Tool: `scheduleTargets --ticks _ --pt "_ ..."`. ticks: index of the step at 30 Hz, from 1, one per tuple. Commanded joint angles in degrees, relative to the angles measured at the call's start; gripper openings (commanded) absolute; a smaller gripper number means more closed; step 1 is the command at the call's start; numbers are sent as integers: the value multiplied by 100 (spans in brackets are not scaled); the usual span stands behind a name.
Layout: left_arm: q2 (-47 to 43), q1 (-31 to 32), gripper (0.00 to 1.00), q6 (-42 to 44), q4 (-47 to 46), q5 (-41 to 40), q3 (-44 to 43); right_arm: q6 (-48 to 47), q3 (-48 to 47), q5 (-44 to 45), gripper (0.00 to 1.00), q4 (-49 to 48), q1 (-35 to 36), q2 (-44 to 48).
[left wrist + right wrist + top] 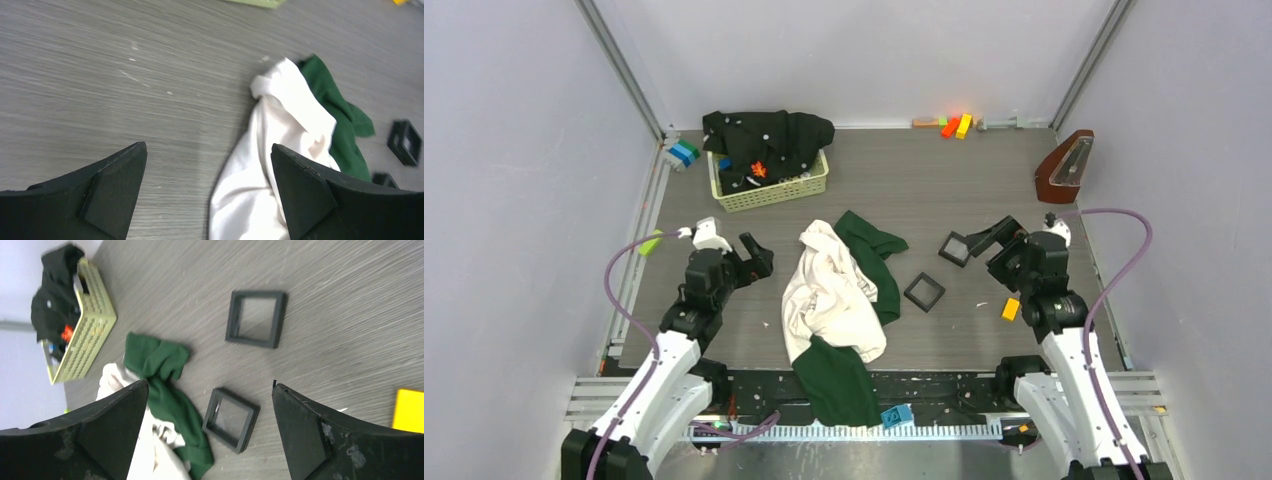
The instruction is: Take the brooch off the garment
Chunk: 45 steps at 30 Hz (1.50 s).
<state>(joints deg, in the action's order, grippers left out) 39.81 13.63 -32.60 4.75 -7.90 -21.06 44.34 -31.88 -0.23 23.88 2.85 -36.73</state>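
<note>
Finding the brooch comes first: no view shows it clearly. A few small dark marks on the cream cloth near the green edge could be it, cannot tell. The garment [834, 300] lies crumpled mid-desk between the two arms. Its cream-white body is bunched in folds, with dark green parts sticking out at the far end and at the near end, where the green reaches the near edge of the desk [904, 180]. The cloth looks soft and loose and would likely drag if tugged.

Best way, as a judgement: spread or turn the folds to expose the pin. Then one claw holds the cloth just beside it while the other pinches only the brooch and eases it off slowly.

The left claw [759, 258] sits just left of the garment, jaws apart, holding nothing. The right claw [992, 240] is well right of it, jaws apart, empty, near the farther of two black square boxes [954, 248]. The nearer box [924, 291] lies just beside the green edge. A yellow block [1011, 309] lies near the right arm. A basket [769, 195] at far left holds a black garment [764, 135].
</note>
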Motion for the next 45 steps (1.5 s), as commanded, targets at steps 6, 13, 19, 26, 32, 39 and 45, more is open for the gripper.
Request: scheduleTargets --ticks 6,13,19,26,32,39,45 --pt "787 176 90 482 -1355 2363 -59 -854 -747 -1837 92 -535 719 -1638" --pt "852 1435 83 1154 -1188 1705 -295 -1356 -1259 -1015 77 -740 2113 -2828" --pt "1358 2405 78 1645 -628 860 -697 -1663 -1562 -613 71 -1013 2672 -3726" --pt "1943 2726 76 1701 -422 645 -993 -1854 -1687 -397 62 -1348 3066 -4663" --pt "2080 2724 71 1521 -410 506 -977 -1795 -1691 -593 50 -1751 3270 -5178" --pt "2001 2715 8 1494 -441 412 -885 -1740 -1800 -716 2 -1844 3292 -5321" --pt "1666 2601 0 1404 -601 68 -758 -1744 -1993 144 1 -1328 3292 -4751"
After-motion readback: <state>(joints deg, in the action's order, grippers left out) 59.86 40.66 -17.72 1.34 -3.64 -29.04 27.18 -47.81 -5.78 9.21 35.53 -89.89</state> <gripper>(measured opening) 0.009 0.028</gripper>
